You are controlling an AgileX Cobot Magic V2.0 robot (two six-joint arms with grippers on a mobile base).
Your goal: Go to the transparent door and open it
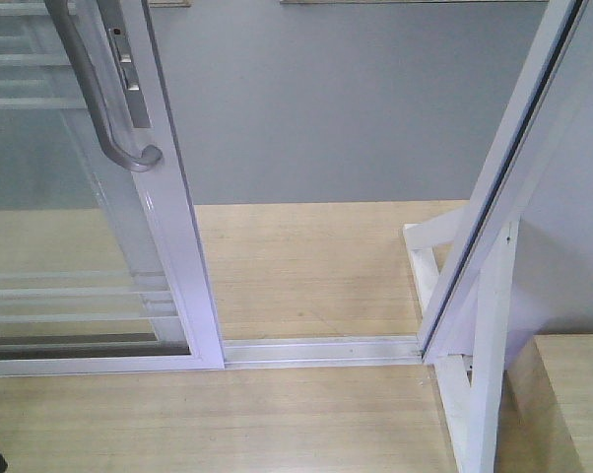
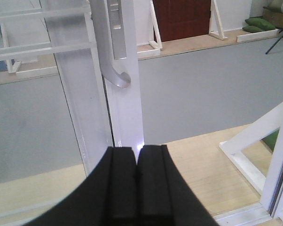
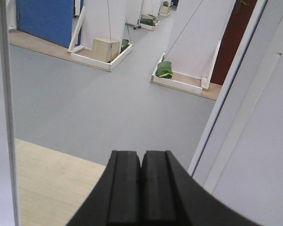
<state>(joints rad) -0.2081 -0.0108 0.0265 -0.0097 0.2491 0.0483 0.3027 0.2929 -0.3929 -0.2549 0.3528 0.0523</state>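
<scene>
Floor: you see a grey floor (image 3: 99, 103) beyond pale wood flooring (image 1: 306, 266).
Far side: blue door (image 3: 47, 19), dark red door (image 2: 184, 19), green sandbags (image 2: 259, 23).
Box: cardboard box (image 3: 106, 49) by white partitions.

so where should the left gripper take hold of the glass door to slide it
Grip the curved grey bar handle on the transparent door, on its straight shaft above the hooked lower end. Come from the front, fingers either side; it stands off the white frame. The left gripper is shut and must open first.

Grey floor (image 1: 356, 108) beyond a light wooden platform (image 1: 306, 266); blue door (image 3: 47, 19), cardboard box (image 3: 106, 49) and green sandbags (image 3: 164, 69) beside white partition panels (image 3: 193, 37).
</scene>
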